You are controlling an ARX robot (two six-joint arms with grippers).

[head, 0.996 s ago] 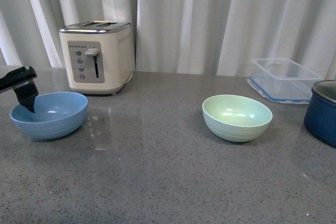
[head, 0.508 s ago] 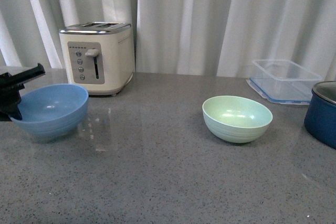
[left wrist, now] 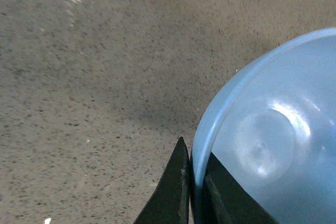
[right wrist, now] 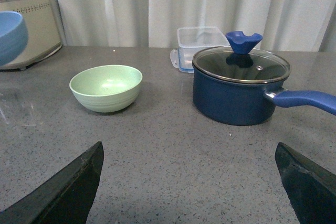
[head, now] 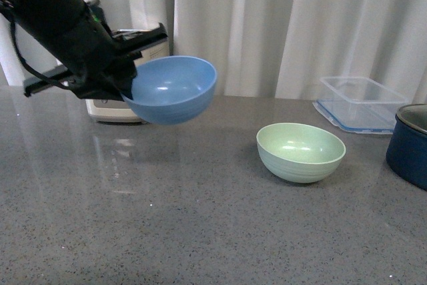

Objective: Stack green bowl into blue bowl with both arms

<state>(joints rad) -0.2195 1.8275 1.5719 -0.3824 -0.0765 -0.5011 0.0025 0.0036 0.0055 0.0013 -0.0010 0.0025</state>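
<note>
The blue bowl [head: 175,88], matte plastic and smoothly round, is pinched at its rim by the left gripper [head: 125,79]: in the wrist view one black finger [left wrist: 176,190] sits outside the wall and the other inside. It hangs clear of the speckled grey counter [head: 200,218], apparently tipped a little toward the camera. Half a second ago it sat low at the left edge; now it is higher, further right, and hides part of the cream toaster [right wrist: 31,24]. The green bowl [head: 301,151] rests upright well to the right. The right gripper [right wrist: 186,187] is spread wide, holding nothing.
</note>
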